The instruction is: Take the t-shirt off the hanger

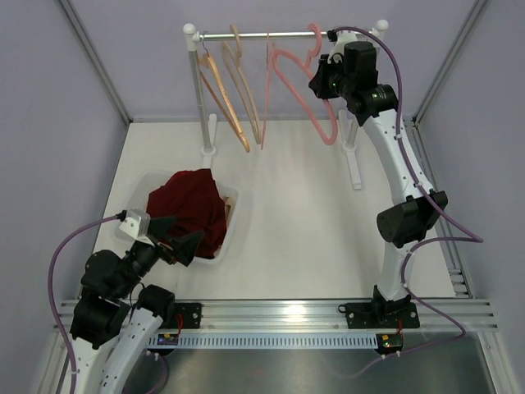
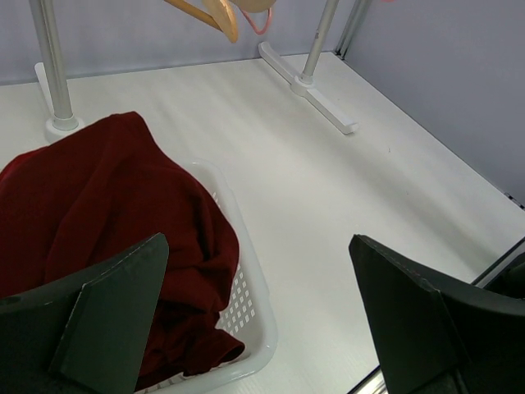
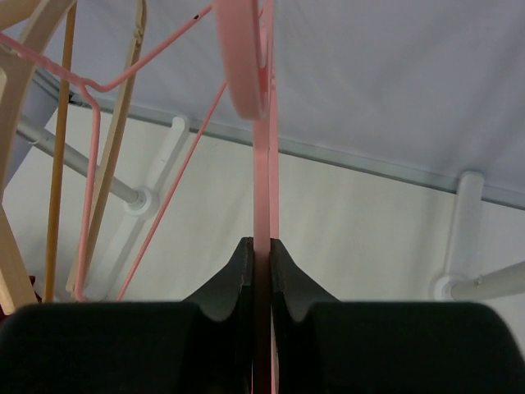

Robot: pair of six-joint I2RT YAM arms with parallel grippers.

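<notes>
Wrist views: right gripper (image 3: 262,256) nearly closed, clamping the bare pink hanger (image 3: 264,164) between its fingertips; left gripper (image 2: 258,295) spread fully, holding nothing; red t-shirt (image 2: 107,205) heaped in white basket (image 2: 253,316) beneath its left finger. Risk: withdrawing without release would drag the hanger off the rail (image 1: 254,35) into the wooden hangers (image 1: 239,94) beside it

T-shirt (image 1: 190,209) off, hanger (image 1: 328,131) bare
Dark red t-shirt crumpled in basket (image 1: 234,212), lower left; pink hanger hangs upper right.

Bright, even light; faint soft shadows, sharp focus.
</notes>
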